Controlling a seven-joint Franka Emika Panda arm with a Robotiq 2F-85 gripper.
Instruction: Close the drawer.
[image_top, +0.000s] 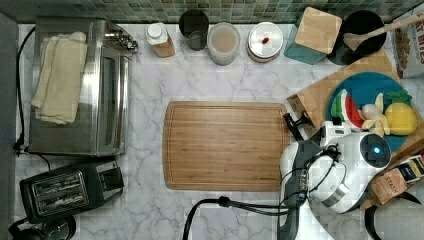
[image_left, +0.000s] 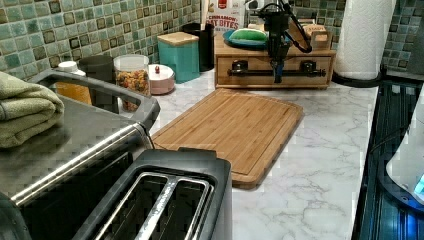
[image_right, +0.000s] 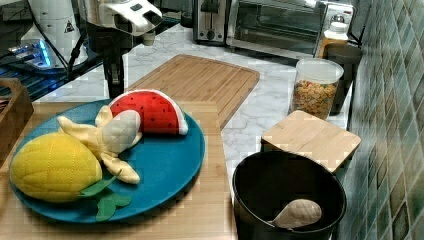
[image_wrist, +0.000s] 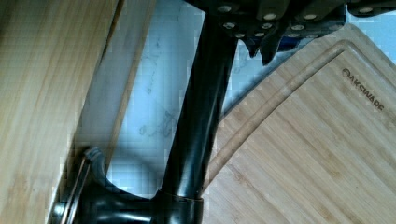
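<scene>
Top view: a marble counter with a bamboo cutting board (image_top: 225, 146) in the middle. At the top view's right, a wooden cabinet carries a blue plate (image_top: 367, 90) of plush fruit on its top. The white robot arm reaches in from the bottom right, and its black gripper (image_top: 296, 123) sits at the cabinet's front edge, just beside the cutting board's right end. The drawer does not stick out past the cabinet top here.

Left view: the drawer (image_left: 250, 65) is seen front-on as a light wood panel, set in the cabinet below the plate. It looks flush, or nearly so, with the cabinet face. A long black bar handle (image_left: 252, 72) runs level across it. The gripper (image_left: 278, 62) hangs straight down in front of the handle's middle, touching or just in front of the bar. The jaws are together.

Right view: the gripper (image_right: 115, 75) stands upright past the far rim of the plate (image_right: 165, 165), beyond the plush watermelon (image_right: 150, 112).

Wrist view: the handle (image_wrist: 198, 116) is a thick dark bar, lying between the wooden front and the cutting board (image_wrist: 317, 144).

Judgement: the drawer is stiff, light wood and should slide easily. Push flat on the panel or the bar's middle. Its long axis runs along the cabinet front; it faces the cutting board and travels away from it.
</scene>
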